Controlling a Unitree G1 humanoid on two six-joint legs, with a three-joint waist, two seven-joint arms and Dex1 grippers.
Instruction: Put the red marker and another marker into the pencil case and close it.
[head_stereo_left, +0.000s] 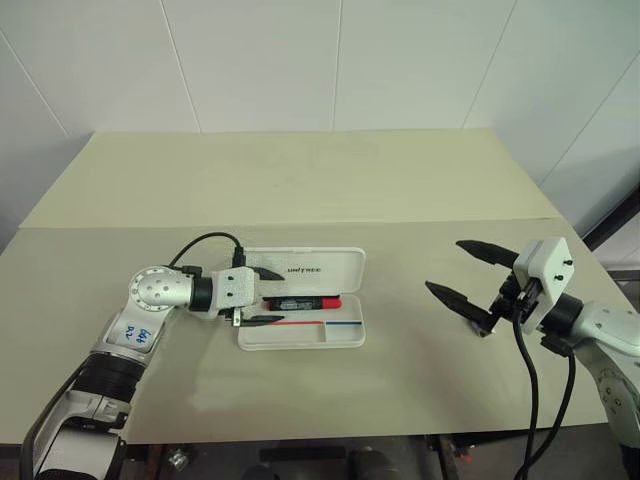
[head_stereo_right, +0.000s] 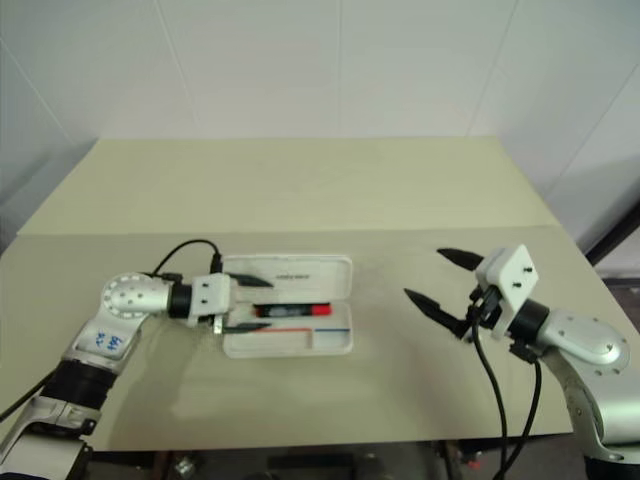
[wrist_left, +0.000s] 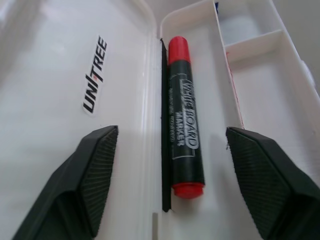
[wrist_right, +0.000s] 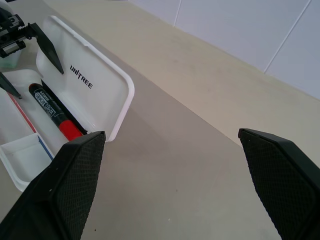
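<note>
Bench: a pale, wide top carrying everything; the case sits toward its near edge, left of the middle
Pencil case: white, lying open, lid laid flat toward the far edge, tray nearer me; a divider walls off a small bare compartment at one end
Red marker: lies flat in the tray, along the hinge, red cap pointing right; nothing grips it
Second marker: I cannot spot a green one on the bench or in the tray
My left gripper: over the case's left end, fingers spread wide either side of the marker, empty
My right gripper: well apart, toward the bench's right edge, fingers wide, empty
Risk: as I draw my left hand back, a fingertip could catch the tray wall or lid and drag the light case, rolling the marker out
Risk: shutting the lid now would leave the case one marker short
</note>
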